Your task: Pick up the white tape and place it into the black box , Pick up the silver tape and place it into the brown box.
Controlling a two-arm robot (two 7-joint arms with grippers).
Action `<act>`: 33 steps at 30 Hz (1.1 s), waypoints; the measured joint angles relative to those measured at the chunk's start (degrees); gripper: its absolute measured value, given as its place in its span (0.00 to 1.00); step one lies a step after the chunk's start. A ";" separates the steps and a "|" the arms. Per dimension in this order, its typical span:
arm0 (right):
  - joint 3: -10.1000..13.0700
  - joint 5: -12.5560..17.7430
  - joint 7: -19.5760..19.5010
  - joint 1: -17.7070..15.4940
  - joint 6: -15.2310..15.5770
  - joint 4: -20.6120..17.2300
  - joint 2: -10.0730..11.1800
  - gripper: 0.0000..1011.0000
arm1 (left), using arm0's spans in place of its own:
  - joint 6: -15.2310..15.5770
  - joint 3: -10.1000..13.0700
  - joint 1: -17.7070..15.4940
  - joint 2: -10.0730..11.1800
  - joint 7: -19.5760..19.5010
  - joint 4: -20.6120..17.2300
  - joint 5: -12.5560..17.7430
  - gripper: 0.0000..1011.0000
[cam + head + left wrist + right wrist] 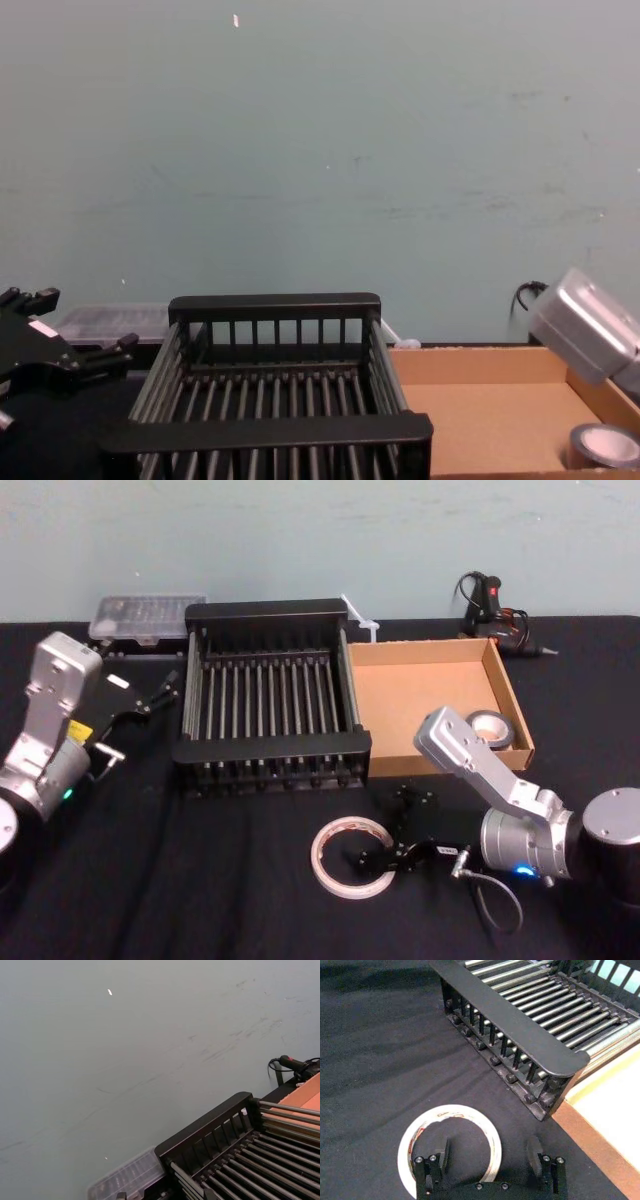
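Silver tape (490, 728) in view beside the right arm, lying flat in near right corner of brown box (430, 650); at the right edge in chest view. Black box (270, 748) just left of it, side by side, slatted floor open to view. White tape (452, 1111) flat on desk (200, 880), in front of black box; reddish print inside core, too small to read. Right gripper (488, 1149) low over it, fingers (442, 1152) spread, one inside the ring, one outside, not pinching. Left gripper (152, 693) parked left of black box, fingers apart. Clear lidded case (145, 615) behind, contents indistinct.
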 joint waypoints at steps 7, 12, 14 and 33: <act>-0.26 -0.29 0.35 0.21 -0.06 0.44 -0.35 0.99 | 0.00 0.00 0.00 0.00 0.00 0.00 0.00 0.99; -0.46 -0.50 0.49 0.36 -0.06 0.71 -0.55 0.99 | 0.00 0.00 0.00 0.00 0.00 0.00 0.00 0.99; -0.51 -0.58 0.52 0.39 -0.06 0.84 -0.63 0.99 | 0.00 0.00 0.00 0.00 0.00 0.00 0.00 0.99; -0.62 -0.90 0.58 0.42 0.04 1.41 -1.06 0.99 | 0.00 0.00 0.00 0.00 0.00 0.00 0.00 0.99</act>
